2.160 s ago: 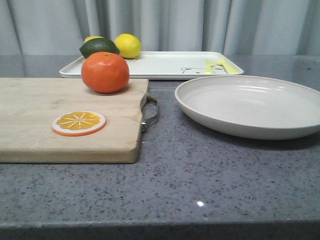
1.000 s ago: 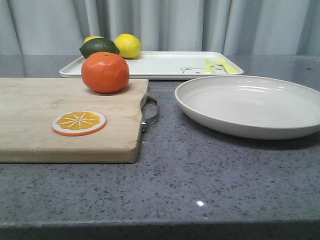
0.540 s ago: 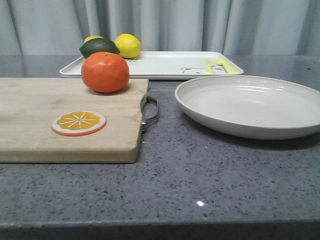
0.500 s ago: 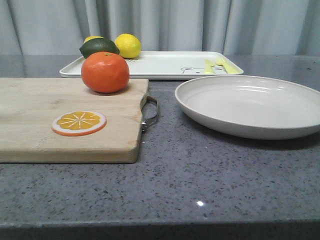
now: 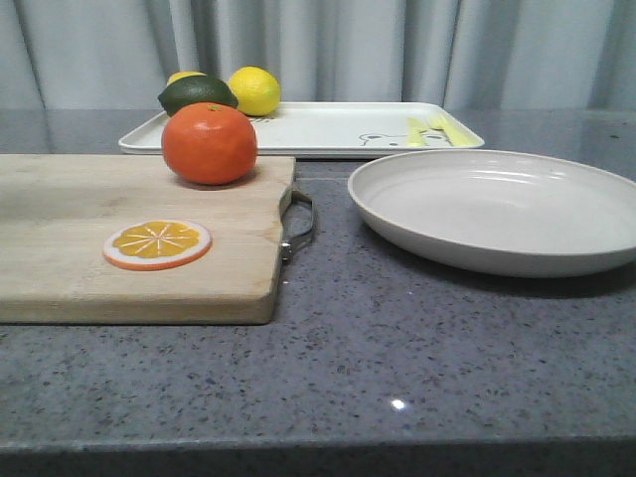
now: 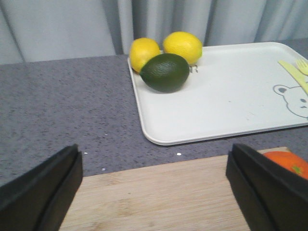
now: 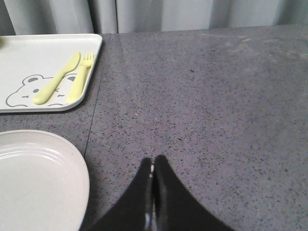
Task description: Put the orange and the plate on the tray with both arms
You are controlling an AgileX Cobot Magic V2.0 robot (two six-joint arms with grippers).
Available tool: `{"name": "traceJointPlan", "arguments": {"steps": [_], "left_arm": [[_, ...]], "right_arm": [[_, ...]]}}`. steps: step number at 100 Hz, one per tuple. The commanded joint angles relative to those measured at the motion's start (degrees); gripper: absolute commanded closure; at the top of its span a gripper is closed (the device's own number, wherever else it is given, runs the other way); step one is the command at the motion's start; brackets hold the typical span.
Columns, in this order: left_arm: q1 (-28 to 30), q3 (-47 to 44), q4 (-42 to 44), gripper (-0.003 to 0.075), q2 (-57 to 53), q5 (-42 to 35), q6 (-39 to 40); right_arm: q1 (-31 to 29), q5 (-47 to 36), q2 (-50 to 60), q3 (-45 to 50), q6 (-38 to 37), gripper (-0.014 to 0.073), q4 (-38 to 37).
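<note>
Backdrop: grey curtain behind speckled grey table point(image 5: 417, 348).
Change: nothing has shifted across recent frames; task not yet begun.
Orange: round bright-orange fruit point(image 5: 209, 143) on wooden cutting board point(image 5: 89, 229), tray at its 12 o'clock.
Plate: wide off-white plate point(image 5: 497, 209) on table, 3 o'clock of board.
Tray: white rectangular tray point(image 5: 328, 127), far side.
Left pincer point(image 6: 154, 192): released, spread wide.
Right pincer point(image 7: 153, 175): clenched, empty.

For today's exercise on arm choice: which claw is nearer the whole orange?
Left. The left claw is open above the cutting board with the orange beside one finger; the shut right claw is beyond the plate.
</note>
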State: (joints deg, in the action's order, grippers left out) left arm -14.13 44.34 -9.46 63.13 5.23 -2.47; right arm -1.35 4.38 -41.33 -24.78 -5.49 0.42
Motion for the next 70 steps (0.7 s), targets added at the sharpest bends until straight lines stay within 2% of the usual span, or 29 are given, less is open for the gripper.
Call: {"name": "traceJointPlan", "arguments": {"steps": [1,32,52,70], "left_arm": [[-2.8,5.1,-1.8,0.0078,2.3,-1.2,0.2],[-11.3,19.6,-4.7,0.0079,15.6,9.7,0.2],[-12.0,29.8,-5.9,0.0079,23.6,19.8,0.2],[-12.0,35.4,-6.7,0.0079,28.2,26.6,0.2]], "right_arm": [[0.0,-4.8,0.0,-2.2,0.0,0.0652,-0.4],[0.0,-4.8,-0.3,-2.2,0.0,0.0652,-0.7],[0.0,-4.8,-0.3,-2.2,0.0,0.0652,-0.7],[0.0,-4.8,-0.3,-2.2,0.0,0.0652,-0.7]]}}
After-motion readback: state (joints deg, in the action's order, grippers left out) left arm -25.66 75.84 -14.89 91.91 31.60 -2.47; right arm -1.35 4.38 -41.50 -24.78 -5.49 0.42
